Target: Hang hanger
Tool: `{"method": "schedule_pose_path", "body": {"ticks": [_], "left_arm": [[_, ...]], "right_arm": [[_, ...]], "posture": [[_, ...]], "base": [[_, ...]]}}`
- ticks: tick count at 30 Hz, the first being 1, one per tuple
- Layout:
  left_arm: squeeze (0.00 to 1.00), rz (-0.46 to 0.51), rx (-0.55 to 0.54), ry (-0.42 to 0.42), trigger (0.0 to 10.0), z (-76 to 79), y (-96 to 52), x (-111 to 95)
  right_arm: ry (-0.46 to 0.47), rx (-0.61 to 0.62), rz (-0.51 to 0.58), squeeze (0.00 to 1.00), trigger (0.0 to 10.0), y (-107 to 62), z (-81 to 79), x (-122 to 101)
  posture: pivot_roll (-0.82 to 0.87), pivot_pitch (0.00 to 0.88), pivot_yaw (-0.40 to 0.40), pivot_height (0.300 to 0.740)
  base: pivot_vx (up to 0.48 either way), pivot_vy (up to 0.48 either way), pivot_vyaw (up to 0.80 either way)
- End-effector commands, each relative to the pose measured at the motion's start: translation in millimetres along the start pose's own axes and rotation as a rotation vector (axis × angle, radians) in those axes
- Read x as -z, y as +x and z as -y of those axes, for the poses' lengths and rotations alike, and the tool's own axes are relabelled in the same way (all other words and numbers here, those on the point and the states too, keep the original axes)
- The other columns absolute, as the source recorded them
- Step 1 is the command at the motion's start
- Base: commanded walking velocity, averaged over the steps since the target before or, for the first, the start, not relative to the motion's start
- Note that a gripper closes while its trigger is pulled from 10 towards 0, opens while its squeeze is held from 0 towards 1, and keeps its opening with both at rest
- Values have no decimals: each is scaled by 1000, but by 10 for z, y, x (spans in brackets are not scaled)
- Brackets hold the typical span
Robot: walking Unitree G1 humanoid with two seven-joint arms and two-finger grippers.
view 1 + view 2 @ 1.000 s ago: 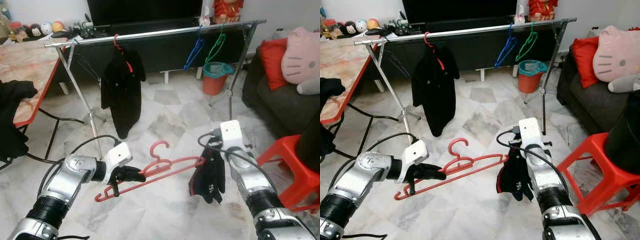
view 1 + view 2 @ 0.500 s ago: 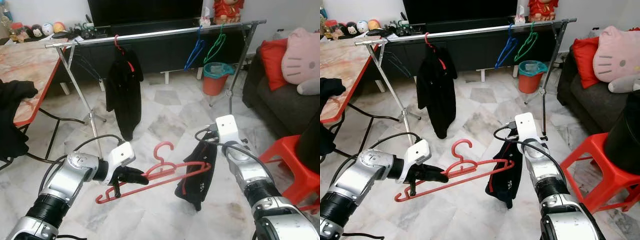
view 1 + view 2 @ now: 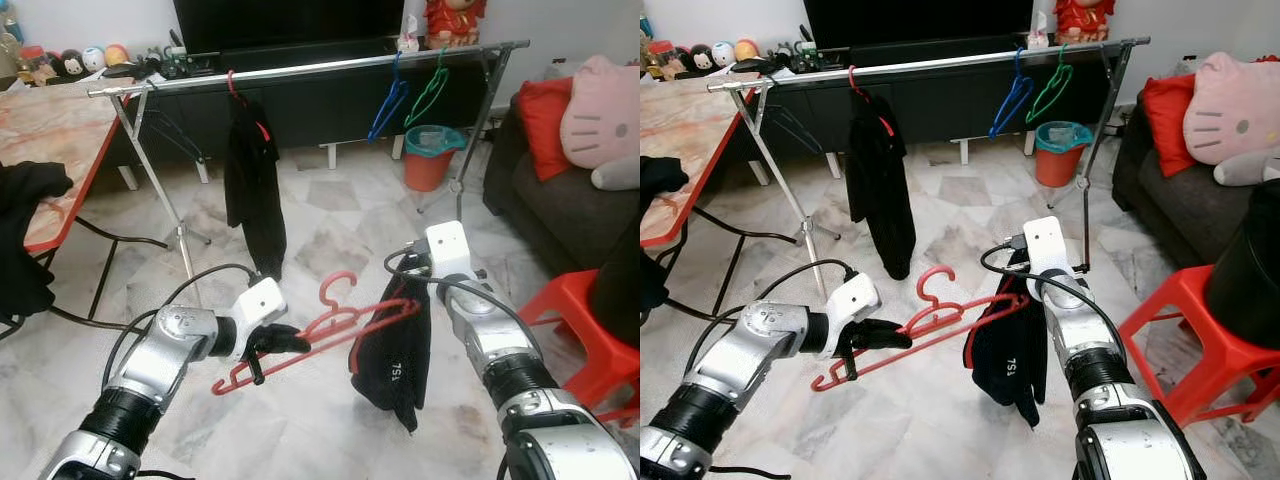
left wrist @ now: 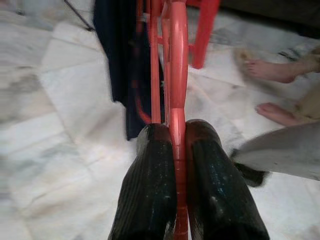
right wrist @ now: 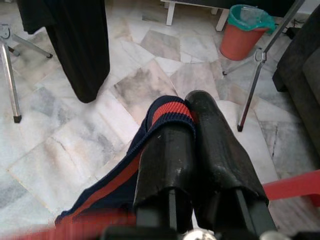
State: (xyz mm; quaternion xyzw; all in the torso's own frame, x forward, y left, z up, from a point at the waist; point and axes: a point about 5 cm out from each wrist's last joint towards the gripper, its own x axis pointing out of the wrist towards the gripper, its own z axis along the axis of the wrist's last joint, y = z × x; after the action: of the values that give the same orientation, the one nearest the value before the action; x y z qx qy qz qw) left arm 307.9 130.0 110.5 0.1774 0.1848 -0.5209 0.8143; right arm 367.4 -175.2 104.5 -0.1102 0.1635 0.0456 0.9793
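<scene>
A red plastic hanger [image 3: 330, 320] hangs in the air in front of me, tilted, its hook pointing up. My left gripper [image 3: 283, 341] is shut on its lower left bar; the wrist view shows the hanger [image 4: 177, 95] pinched between both black fingers [image 4: 150, 190]. A dark garment [image 3: 392, 350] with a red collar band hangs from my right gripper, beside the hanger's right end. My right gripper [image 5: 187, 135] is shut on that garment [image 5: 167, 117] at the collar. The metal clothes rail [image 3: 320, 66] stands ahead, with a black garment [image 3: 254, 170] on a red hanger.
A blue hanger [image 3: 389, 100] and a green hanger [image 3: 432, 92] hang on the rail's right part. A red-edged table [image 3: 55, 140] is at left, a red stool [image 3: 590, 320] and a dark sofa [image 3: 560, 190] at right, an orange bin [image 3: 432, 155] behind. A person's bare feet [image 4: 270, 70] stand close.
Both grippers have moved slightly closer together with the hanger and garment. The garment now hangs from the right gripper, behind the hanger's right end. The black garment on the rail has swung.
</scene>
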Motion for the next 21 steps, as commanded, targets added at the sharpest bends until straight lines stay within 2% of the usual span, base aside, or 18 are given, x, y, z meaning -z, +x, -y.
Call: {"method": "schedule_pose_path", "body": {"ticks": [1, 11, 17, 21], "left_arm": [[0, 3, -46, 15, 10000, -71, -24, -23], [0, 22, -85, -6, 10000, -75, 33, -29], [0, -1, -228, -34, 10000, -141, 143, -29], [0, -24, -242, -39, 10000, -137, 167, -1]], "right_arm": [[11, -6, 38, 0, 10000, -16, -13, -82], [24, -14, 27, 0, 10000, -73, -56, -3], [28, -11, 17, 0, 10000, -110, -87, 62], [30, 0, 18, 0, 10000, -136, -83, 66]], "posture": [[-129, 0, 26, 740], [-132, 0, 27, 740], [-134, 0, 27, 740], [-138, 0, 30, 740]], "base": [[0, 0, 0], [0, 0, 0], [0, 0, 0], [0, 0, 0]]}}
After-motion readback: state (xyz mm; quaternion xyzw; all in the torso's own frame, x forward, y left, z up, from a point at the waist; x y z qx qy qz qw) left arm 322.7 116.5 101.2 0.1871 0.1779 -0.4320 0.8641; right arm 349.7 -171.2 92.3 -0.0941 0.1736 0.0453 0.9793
